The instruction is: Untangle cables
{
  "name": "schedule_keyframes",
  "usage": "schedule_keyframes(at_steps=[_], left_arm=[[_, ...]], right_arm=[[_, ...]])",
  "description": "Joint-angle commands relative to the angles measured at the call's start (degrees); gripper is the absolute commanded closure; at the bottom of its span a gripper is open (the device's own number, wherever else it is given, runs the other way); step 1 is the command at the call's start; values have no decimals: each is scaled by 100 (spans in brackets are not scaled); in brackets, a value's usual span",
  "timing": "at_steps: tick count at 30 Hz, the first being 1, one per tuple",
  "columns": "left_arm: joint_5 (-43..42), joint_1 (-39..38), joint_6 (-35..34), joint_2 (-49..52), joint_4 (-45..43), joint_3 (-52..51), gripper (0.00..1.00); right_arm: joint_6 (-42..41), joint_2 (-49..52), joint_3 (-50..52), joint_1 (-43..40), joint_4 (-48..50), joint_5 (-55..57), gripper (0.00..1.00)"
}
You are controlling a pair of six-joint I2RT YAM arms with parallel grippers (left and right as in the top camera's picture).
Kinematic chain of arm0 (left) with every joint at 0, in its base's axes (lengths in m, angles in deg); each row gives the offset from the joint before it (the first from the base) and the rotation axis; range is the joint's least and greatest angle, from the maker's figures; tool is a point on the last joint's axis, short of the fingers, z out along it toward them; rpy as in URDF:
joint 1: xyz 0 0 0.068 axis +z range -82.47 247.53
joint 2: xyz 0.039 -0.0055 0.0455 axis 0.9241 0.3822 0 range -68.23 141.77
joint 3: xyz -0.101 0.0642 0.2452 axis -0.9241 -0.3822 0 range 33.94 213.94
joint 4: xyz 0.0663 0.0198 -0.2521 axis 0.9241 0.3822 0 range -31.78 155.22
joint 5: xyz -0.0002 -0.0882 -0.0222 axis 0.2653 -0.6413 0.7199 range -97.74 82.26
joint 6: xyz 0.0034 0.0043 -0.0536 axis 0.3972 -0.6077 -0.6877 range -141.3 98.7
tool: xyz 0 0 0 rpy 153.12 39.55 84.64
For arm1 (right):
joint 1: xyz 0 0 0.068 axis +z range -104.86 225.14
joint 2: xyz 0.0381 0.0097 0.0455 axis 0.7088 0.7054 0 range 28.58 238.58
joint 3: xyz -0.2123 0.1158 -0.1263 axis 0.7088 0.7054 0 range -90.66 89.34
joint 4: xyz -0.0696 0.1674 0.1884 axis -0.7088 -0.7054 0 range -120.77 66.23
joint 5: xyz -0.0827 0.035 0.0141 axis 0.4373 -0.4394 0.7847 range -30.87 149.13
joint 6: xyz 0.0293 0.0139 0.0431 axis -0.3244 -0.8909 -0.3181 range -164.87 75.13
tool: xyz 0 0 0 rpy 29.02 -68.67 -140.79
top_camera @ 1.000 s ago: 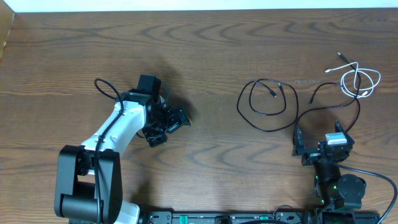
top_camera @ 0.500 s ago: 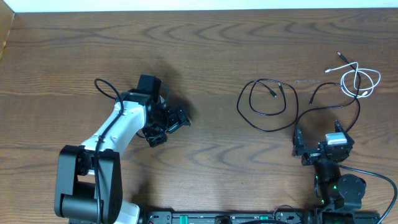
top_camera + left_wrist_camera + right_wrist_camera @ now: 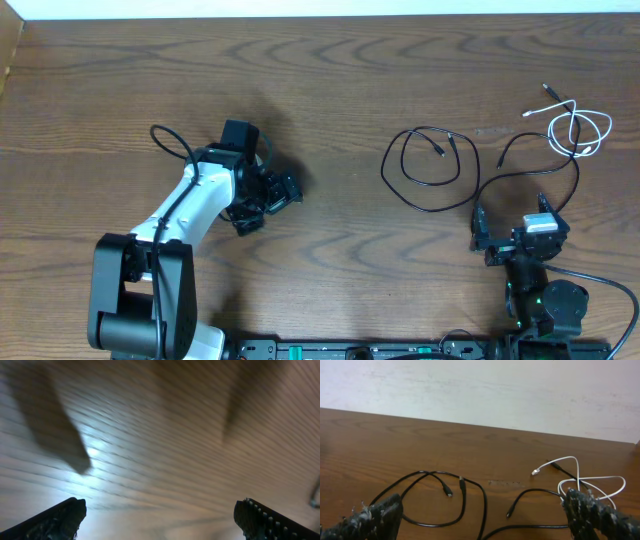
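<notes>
Three cables lie on the wooden table at the right. A black cable [image 3: 385,168] [image 3: 485,502] forms a double loop. A second black cable [image 3: 530,176] [image 3: 540,489] curves to the right of it and runs up to the white cable [image 3: 606,125] [image 3: 600,478], which it crosses near the far right. My right gripper [image 3: 512,216] [image 3: 482,521] is open just in front of the cables and holds nothing. My left gripper [image 3: 268,205] [image 3: 160,520] is open over bare wood at the centre left, far from the cables.
The wooden table [image 3: 330,90] ends at a white wall [image 3: 480,390] at the back. The robot's own thick black wire [image 3: 170,140] loops beside the left arm. The arm bases stand along the front edge.
My left gripper has shifted slightly to the left, and its wrist view is blurred. The right arm and the cables have not moved.
</notes>
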Motion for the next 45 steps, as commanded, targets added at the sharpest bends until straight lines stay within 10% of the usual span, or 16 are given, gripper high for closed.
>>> schedule_keyframes(at_steps=[1, 45], left_arm=[[675, 15, 98, 4, 13, 72, 0], [962, 13, 933, 7, -632, 72, 0]], right_arm=[[81, -4, 9, 39, -26, 44, 1], [81, -4, 9, 39, -26, 44, 1]])
